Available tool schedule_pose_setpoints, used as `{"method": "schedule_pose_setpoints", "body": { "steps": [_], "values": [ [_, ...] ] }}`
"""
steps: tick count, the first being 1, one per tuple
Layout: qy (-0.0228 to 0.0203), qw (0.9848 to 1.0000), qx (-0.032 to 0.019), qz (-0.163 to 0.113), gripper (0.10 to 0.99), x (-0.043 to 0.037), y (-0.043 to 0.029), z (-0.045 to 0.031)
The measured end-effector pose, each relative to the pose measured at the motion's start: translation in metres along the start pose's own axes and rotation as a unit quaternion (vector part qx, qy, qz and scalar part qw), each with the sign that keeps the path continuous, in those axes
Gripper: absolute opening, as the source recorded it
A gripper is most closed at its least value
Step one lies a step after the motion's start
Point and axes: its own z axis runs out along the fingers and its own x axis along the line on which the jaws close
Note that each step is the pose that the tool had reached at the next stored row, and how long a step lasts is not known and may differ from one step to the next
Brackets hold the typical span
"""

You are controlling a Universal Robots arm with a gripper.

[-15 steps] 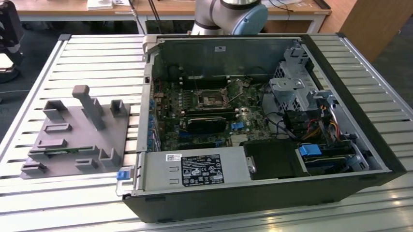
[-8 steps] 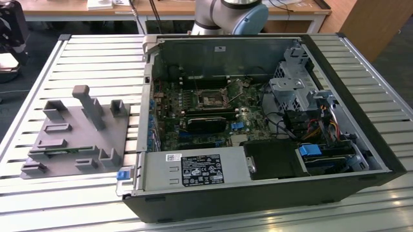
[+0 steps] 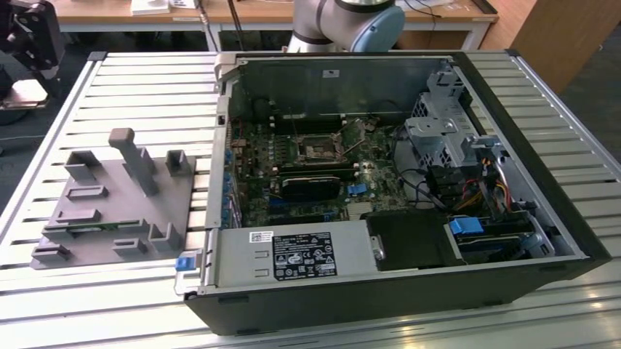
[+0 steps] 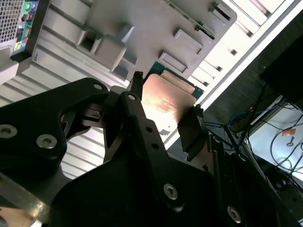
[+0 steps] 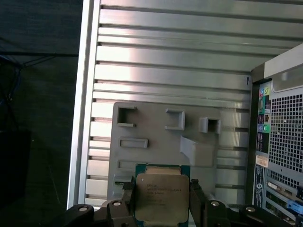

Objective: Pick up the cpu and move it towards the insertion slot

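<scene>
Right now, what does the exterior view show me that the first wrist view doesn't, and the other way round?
Exterior view: the open inside of the computer case, with the insertion slot on the motherboard, a metal frame around a dark centre.

First wrist view: the cpu clamped in the gripper, with the grey fixture plate behind it, and the case's rear port panel.

Both: the grey fixture plate, the slatted table and the case.
</scene>
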Motion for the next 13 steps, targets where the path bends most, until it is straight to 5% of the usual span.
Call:
{"method": "schedule_pose_setpoints", "body": {
  "steps": [13],
  "values": [
    [0.0001, 1.0000, 0.0000, 0.000, 0.545, -0.0257, -0.0013, -0.0001]
  ]
}}
